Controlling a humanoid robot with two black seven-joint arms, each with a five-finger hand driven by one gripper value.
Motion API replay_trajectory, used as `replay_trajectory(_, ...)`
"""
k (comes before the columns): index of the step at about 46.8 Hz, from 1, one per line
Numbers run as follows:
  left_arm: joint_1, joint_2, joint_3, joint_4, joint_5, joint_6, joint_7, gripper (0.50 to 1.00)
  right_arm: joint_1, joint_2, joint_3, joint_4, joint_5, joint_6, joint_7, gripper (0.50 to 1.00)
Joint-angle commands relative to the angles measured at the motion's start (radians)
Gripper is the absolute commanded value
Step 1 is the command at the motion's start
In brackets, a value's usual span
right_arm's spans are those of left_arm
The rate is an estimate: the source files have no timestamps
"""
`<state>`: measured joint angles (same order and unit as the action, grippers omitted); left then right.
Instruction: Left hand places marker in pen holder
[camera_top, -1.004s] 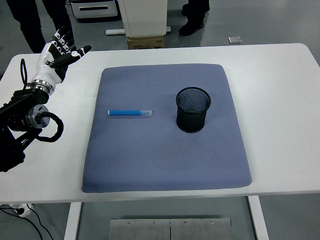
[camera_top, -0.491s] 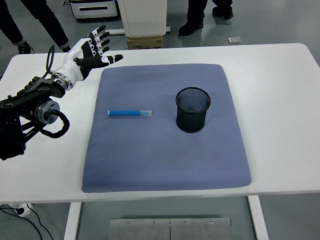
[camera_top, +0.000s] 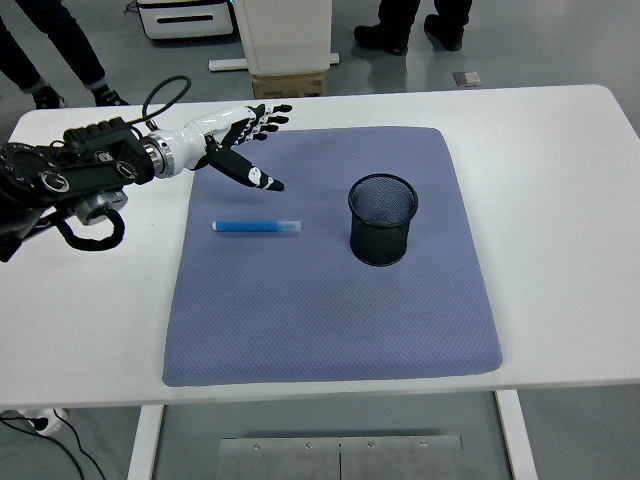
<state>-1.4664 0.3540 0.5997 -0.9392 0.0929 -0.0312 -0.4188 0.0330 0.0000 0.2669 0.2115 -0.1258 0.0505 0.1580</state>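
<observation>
A blue marker (camera_top: 256, 227) with a clear cap end lies flat on the blue-grey mat (camera_top: 330, 310), left of centre. A black mesh pen holder (camera_top: 382, 219) stands upright on the mat to the marker's right, with nothing visible inside. My left hand (camera_top: 248, 140) hovers over the mat's far left corner, above and behind the marker, fingers spread and holding nothing. Its thumb points down toward the marker. The right arm is out of view.
The mat lies on a white table (camera_top: 560, 200). Beyond the far edge stand a white cabinet base (camera_top: 285, 40) and a cardboard box (camera_top: 290, 84). People's legs and shoes (camera_top: 400, 25) show at the top.
My left arm has swung right and forward from the table's left side, so the hand now reaches over the mat's far left corner. The marker and holder have stayed put.
</observation>
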Motion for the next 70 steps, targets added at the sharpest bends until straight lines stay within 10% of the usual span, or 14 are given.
replay_trajectory(1, -0.044, -0.027, 0.06, -0.021, 0.019, -0.025, 0.002, 1.0, -0.001, 0.0, 0.0, 0.0, 0.0, 0.0, 0.0, 1.0)
replay_trajectory(9, -0.094, -0.039, 0.138, -0.039, 0.137, -0.13, 0.006, 1.0, -0.001, 0.0, 0.0, 0.0, 0.0, 0.0, 0.0, 1.0)
replay_trajectory(21, -0.135, -0.052, 0.227, -0.038, 0.294, -0.138, 0.018, 1.0, 0.001, 0.0, 0.0, 0.0, 0.0, 0.0, 0.0, 1.0)
replay_trajectory(41, -0.15, -0.092, 0.258, -0.033, 0.304, -0.167, 0.195, 1.0, 0.001, 0.0, 0.0, 0.0, 0.0, 0.0, 0.0, 1.0)
replay_trajectory(70, -0.192, -0.151, 0.255, 0.003, 0.314, -0.265, 0.245, 0.974, -0.001, 0.0, 0.0, 0.0, 0.0, 0.0, 0.0, 1.0)
